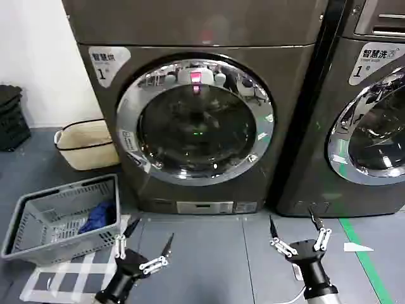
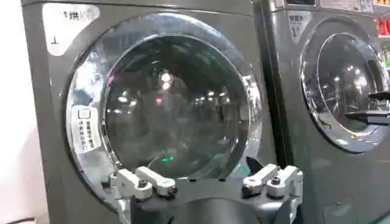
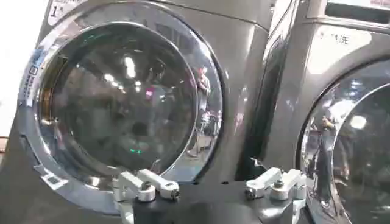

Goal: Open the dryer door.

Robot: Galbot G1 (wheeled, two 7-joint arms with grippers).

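The dryer (image 1: 190,38) is a dark grey front-loader straight ahead, and its round door (image 1: 196,120) with a chrome ring and dark glass is shut flat against the body. The same door (image 2: 164,103) faces the left wrist camera and also appears as the door (image 3: 116,103) in the right wrist view. My left gripper (image 1: 150,242) hovers low over the floor in front of the machine's lower left, fingers spread open and empty. My right gripper (image 1: 295,229) hangs low before the gap between the two machines, also open and empty.
A second grey machine (image 1: 373,114) stands close on the right. A grey laundry basket (image 1: 63,218) holding blue cloth sits on the floor at the left, with a beige bag (image 1: 85,144) behind it. A green floor stripe (image 1: 357,253) runs at the right.
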